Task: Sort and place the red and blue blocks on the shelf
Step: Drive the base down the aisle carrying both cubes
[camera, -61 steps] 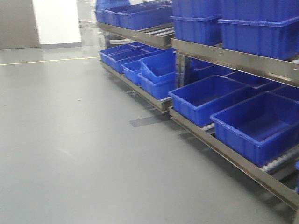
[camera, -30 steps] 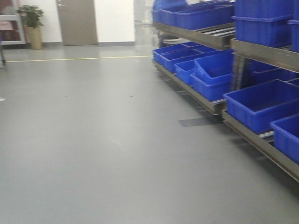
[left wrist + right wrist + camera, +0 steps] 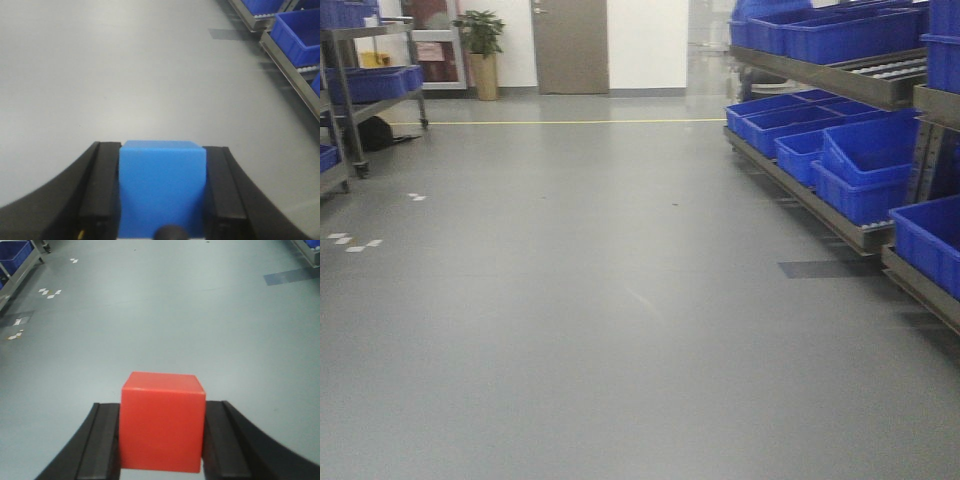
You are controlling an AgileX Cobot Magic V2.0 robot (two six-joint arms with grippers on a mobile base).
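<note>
While both arms hang over the open grey floor [image 3: 620,320], each one carries a cube. The left gripper [image 3: 162,150] has its black jaws pinching the blue block [image 3: 162,195] from either side, and the right gripper [image 3: 162,407] squeezes the red block [image 3: 162,425] the same way. Both cubes sit upright between the pads, above bare floor and well apart from the shelf [image 3: 820,78], which runs along the right from near to far. Its steel rails carry big blue bins [image 3: 865,165] on two levels. At the far wall I see a brown door [image 3: 569,45] and a potted plant [image 3: 480,35], with a yellow line [image 3: 570,122] on the floor before them. A metal cart [image 3: 380,80] stands far left.
</note>
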